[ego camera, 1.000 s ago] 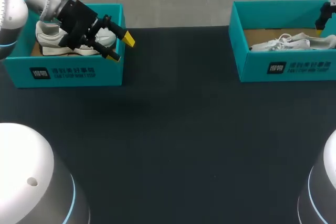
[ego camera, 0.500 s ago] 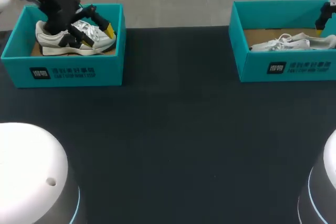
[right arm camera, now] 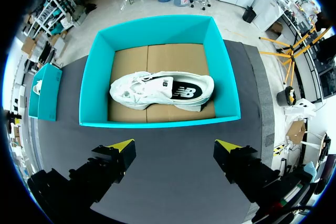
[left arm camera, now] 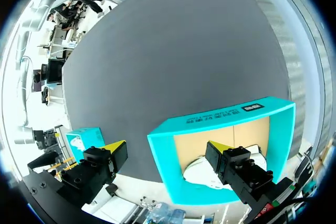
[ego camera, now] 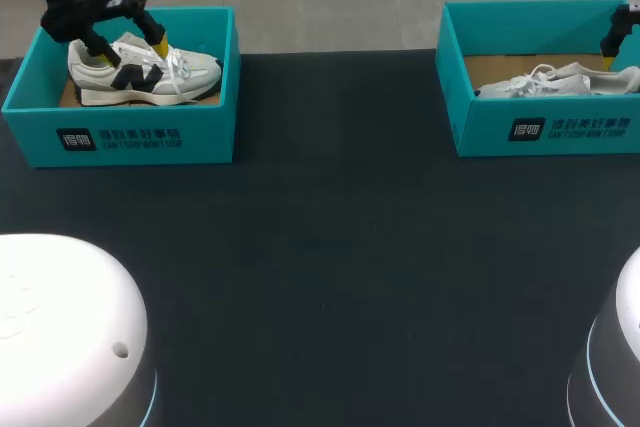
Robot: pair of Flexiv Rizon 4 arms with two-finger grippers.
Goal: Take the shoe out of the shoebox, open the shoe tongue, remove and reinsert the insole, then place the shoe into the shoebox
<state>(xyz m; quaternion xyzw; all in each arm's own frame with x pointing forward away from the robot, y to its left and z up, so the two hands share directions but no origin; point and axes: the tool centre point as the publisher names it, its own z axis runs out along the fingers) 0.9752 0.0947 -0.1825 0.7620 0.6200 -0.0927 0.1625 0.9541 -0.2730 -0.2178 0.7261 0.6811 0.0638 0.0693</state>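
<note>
Dark tabletop (ego camera: 330,247) stretches from the near edge to two teal boxes at its far side, well apart. The left shoebox (ego camera: 130,142) holds a white shoe (ego camera: 150,82) upright on its sole, toe toward the middle. The left fingers (ego camera: 160,47) are spread wide well above the shoe, gripping nothing. Only the left wrist view sets one tip against the box interior and the other against the tabletop outside the wall. The right shoebox (right arm camera: 157,123) holds a second shoe (right arm camera: 157,92) upright on its sole on brown cardboard, shown whole only in the right wrist view. The right fingers (right arm camera: 122,149) stand wide apart and hold nothing, tips well above the tabletop.
</note>
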